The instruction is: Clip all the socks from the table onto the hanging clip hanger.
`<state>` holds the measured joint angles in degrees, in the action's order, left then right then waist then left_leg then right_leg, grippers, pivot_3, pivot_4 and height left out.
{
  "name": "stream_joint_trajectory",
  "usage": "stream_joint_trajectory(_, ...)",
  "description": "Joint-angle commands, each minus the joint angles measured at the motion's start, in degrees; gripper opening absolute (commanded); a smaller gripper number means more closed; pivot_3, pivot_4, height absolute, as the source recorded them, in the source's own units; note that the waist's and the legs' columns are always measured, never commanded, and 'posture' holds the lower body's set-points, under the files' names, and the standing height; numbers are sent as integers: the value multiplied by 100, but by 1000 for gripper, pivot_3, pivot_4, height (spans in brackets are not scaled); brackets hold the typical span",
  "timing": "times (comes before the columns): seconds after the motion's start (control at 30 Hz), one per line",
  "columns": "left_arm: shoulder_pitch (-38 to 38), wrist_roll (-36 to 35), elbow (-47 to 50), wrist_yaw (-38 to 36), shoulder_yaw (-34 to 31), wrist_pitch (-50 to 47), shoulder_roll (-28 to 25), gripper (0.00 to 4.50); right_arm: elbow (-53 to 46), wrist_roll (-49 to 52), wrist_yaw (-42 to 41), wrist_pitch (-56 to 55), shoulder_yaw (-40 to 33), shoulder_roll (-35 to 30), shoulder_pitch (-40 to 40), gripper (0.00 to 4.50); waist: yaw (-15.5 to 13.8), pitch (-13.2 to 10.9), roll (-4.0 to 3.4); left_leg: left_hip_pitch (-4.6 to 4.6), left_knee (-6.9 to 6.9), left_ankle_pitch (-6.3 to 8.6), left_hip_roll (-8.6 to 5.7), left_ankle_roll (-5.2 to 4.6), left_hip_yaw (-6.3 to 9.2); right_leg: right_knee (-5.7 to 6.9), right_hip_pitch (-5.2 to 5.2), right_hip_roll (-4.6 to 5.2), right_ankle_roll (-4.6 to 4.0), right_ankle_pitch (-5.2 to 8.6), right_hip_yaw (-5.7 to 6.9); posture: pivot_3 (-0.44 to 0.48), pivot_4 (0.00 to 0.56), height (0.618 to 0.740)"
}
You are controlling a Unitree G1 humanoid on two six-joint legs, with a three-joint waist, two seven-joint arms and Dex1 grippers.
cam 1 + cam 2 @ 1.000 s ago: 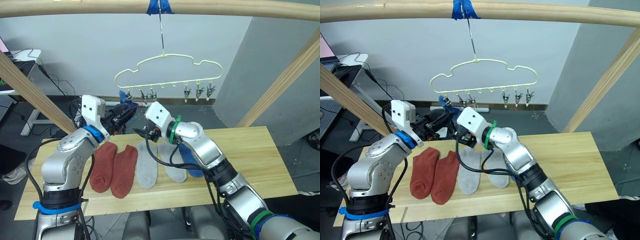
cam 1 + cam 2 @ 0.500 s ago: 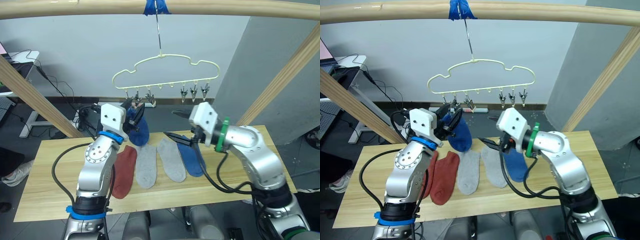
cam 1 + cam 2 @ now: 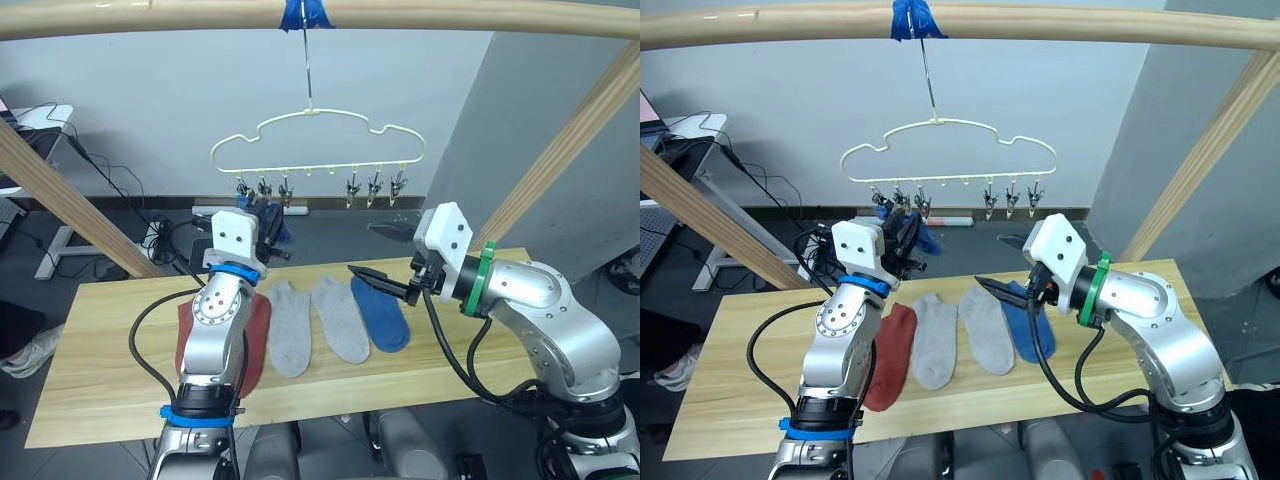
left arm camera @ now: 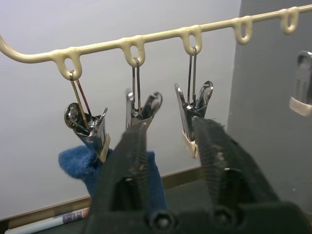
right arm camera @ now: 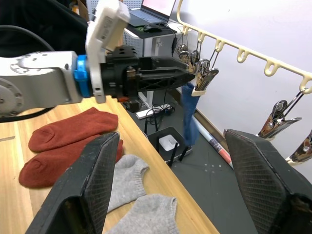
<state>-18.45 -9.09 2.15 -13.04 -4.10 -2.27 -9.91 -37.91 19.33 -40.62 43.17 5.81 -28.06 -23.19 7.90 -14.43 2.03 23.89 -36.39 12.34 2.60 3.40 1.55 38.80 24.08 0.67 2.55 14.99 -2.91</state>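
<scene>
R hand (image 3: 358, 272) wide open, empty, hovers well above blue sock (image 3: 381, 313) on surface (image 3: 480, 340); sock's long axis runs front-back. L hand (image 4: 168, 141) slightly open up by clip hanger (image 3: 318, 160).

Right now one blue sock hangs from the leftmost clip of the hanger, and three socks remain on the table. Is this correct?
Not quite. The blue sock does hang from the leftmost clip of the hanger, but five socks remain on the table: two red, two grey, one blue. The right wrist and eye views show them.
</scene>
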Motion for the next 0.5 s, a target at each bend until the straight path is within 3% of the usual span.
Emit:
stream_joint_trajectory(0.03, -71, 43, 103, 34, -6, 204, 26, 1213, -230, 131, 89, -50, -107, -82, 17, 3602, 21, 0, 0, 0, 0, 0, 0, 0, -2, -1, 0, 0, 0, 0, -1, -270, 253, 740)
stream_joint_trajectory(0.5, 41, 138, 241, 266, -47, 286, 168, 1213, -192, 210, 225, -133, -67, -167, 47, 3602, 44, 0, 1, -1, 0, 0, 2, 0, -3, -4, 1, -3, 2, 1, -4, -270, 250, 740)
